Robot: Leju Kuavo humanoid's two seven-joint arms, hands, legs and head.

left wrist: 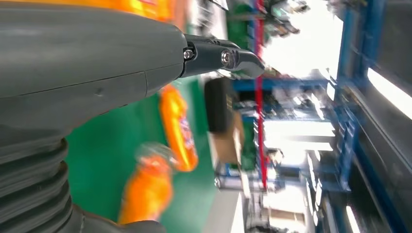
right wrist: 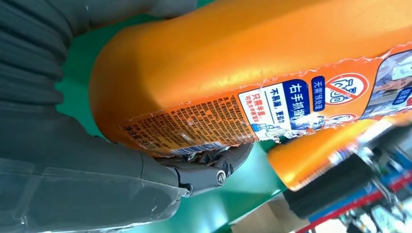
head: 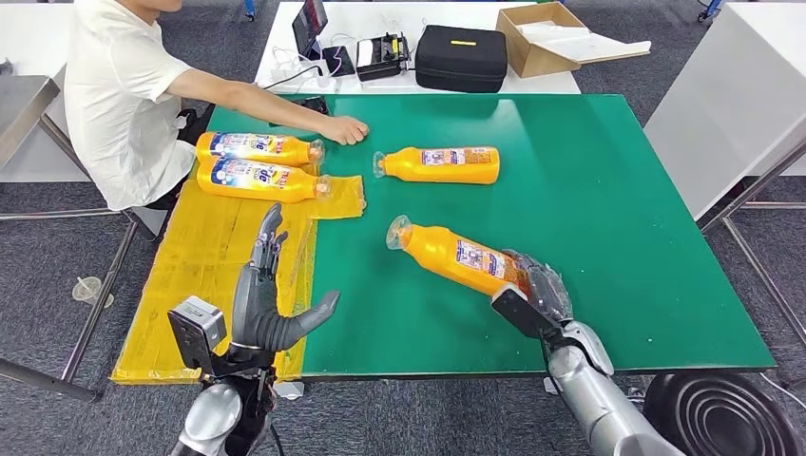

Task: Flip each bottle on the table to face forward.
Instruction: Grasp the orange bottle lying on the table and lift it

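Four orange bottles with clear caps lie on their sides. Two labelled ones (head: 255,147) (head: 257,180) rest on the yellow mat (head: 204,285) at the left. A third bottle (head: 442,163) lies on the green table (head: 608,218) near its middle. My right hand (head: 534,290) grips the base of the fourth bottle (head: 454,255), which slants with its cap to the far left. In the right wrist view this bottle (right wrist: 252,63) shows its printed back label, and my fingers press under it. My left hand (head: 269,299) hovers open over the mat's right edge, holding nothing.
A person in a white shirt sits at the far left corner, with one hand (head: 344,130) resting on the table near the mat bottles. Behind the table stand a black case (head: 462,57), a cardboard box (head: 542,36) and electronics. The table's right half is bare green.
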